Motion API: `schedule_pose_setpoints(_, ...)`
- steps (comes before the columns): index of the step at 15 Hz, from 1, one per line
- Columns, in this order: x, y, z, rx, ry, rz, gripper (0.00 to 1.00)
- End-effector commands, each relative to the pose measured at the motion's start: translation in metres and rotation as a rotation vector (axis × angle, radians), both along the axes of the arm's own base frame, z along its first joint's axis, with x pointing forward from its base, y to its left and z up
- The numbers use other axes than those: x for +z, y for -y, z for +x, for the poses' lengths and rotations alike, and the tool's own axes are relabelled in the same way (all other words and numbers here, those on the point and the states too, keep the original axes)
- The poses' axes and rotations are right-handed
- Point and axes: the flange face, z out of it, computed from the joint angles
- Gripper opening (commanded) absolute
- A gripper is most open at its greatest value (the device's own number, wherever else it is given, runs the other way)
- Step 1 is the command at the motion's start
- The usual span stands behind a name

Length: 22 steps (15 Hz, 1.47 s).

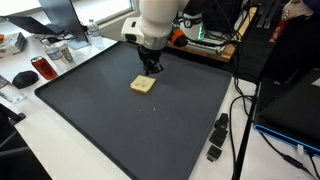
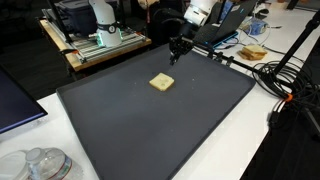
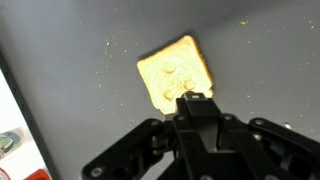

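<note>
Apparently empty, the gripper (image 3: 196, 98) hovers mid-frame with jaws slightly open, so the square slice of bread (image 3: 172, 68) lies flat on the dark mat (image 3: 90, 50).

You see the slice of bread (image 3: 175, 72) as dry and baked, its top matt and bumpy. The mat (image 1: 120, 120) under it looks like a dark, matt, rubbery sheet with a fine grain, speckled with dry crumbs (image 3: 108, 43). The fingers (image 3: 195, 105) look like black plastic, faintly glossy. The table (image 2: 250, 140) looks smooth and white.
</note>
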Motion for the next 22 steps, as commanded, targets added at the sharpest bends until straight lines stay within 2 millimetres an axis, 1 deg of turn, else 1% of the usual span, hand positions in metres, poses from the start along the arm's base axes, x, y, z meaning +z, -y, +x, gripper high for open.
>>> schedule_pose_setpoints(1, -0.013, -0.014, 0.026, -0.034, -0.038, -0.098, 0.05)
schedule_pose_setpoints(8, -0.04, -0.031, 0.051, -0.069, -0.143, -0.188, 0.05)
schedule_pose_setpoints(10, -0.045, -0.029, 0.058, -0.065, -0.173, -0.175, 0.05)
schedule_pose_setpoints(12, -0.048, -0.023, 0.066, -0.059, -0.197, -0.15, 0.05)
schedule_pose_setpoints(15, -0.047, -0.007, 0.081, -0.036, -0.219, -0.098, 0.05)
schedule_pose_setpoints(18, -0.039, 0.017, 0.094, 0.0, -0.231, -0.024, 0.05)
schedule_pose_setpoints(22, -0.03, 0.052, 0.104, 0.071, -0.264, 0.106, 0.05)
